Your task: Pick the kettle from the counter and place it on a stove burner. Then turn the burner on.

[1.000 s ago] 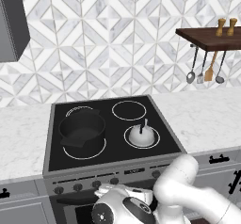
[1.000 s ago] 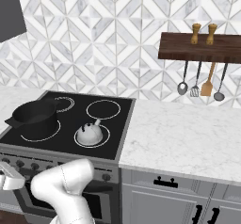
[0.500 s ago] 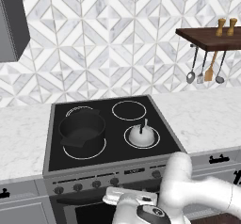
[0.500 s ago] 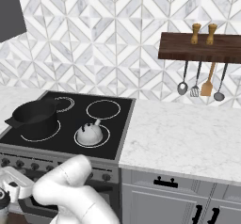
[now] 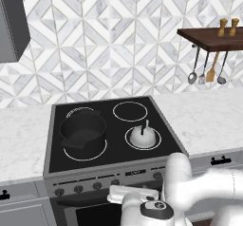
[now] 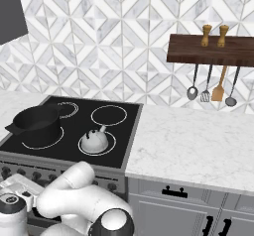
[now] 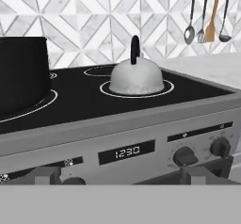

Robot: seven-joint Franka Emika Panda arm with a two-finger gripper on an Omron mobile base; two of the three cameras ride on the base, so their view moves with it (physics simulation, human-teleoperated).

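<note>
A home kitchen. A stove (image 5: 114, 146) is set into a marble counter (image 6: 198, 146). Utensils (image 6: 211, 88) hang below a wooden shelf (image 6: 213, 56).

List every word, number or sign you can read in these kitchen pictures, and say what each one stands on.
"1230": on the dark display window in the grey front panel of the black glass stove.
"22", perhaps: small marking on a dark strip at the panel's left, too blurred to be sure.
Nothing else carries readable text.
</note>
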